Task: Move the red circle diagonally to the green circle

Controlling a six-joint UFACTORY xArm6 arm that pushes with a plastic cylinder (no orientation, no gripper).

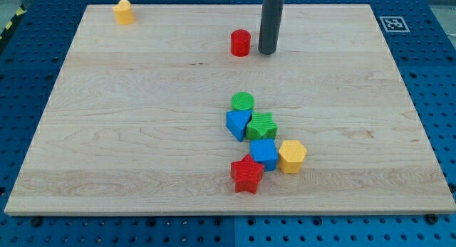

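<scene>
Camera view: red circle (pixel 241 43) near board's top centre, well apart from green circle (pixel 242 101) below — my tip (pixel 267 52) just beside its right. No claw fitted — bare rod only. Likely light, rigid, free-sliding; push from upper edge, squarely.

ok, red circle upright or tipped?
Upright: the red circle shows its flat round top, with my tip just to its right.

So the rod's tip (pixel 267 52) sits near the board's (pixel 142 133) top edge, just right of the red circle (pixel 241 43). Yellow block (pixel 124 12) is off alone in the top-left corner. Lower middle there's a cluster: green circle (pixel 242 102) on top, blue triangle (pixel 238 123) and green star (pixel 262 125) under it, then blue cube (pixel 264 154), yellow hexagon (pixel 291 156), red star (pixel 246 175) nearest the bottom edge.
</scene>
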